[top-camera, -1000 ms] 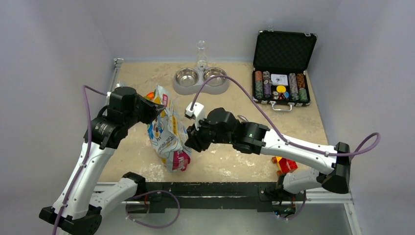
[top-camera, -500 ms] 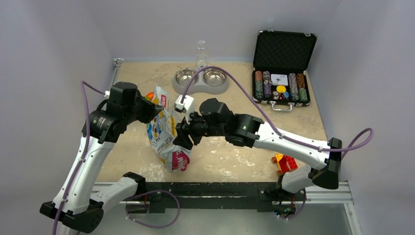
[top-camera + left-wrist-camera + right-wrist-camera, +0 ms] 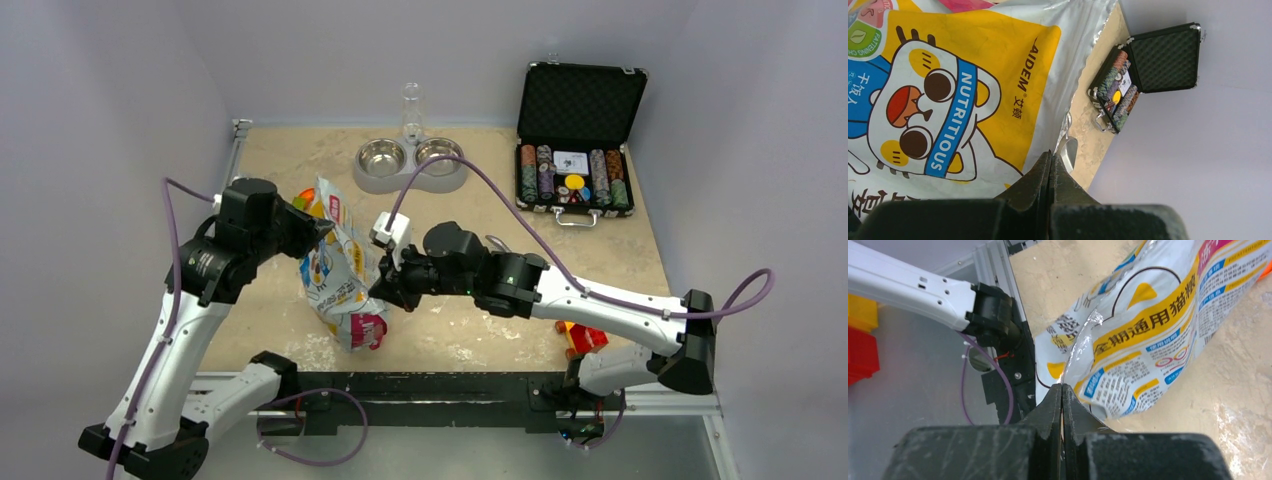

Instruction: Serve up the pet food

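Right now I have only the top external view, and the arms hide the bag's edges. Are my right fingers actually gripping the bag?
Observer: Yes. The right wrist view shows the right gripper with its fingers shut on a silver fold of the foil bag.
Operator: And the left one?
Observer: In the left wrist view the left gripper is shut as well. Its fingers meet at the bag's foil edge, just below the cartoon cat print.
Operator: Any pet food showing?
Observer: None in either wrist view. Both show only the bag's printed outside, with no opening in sight.
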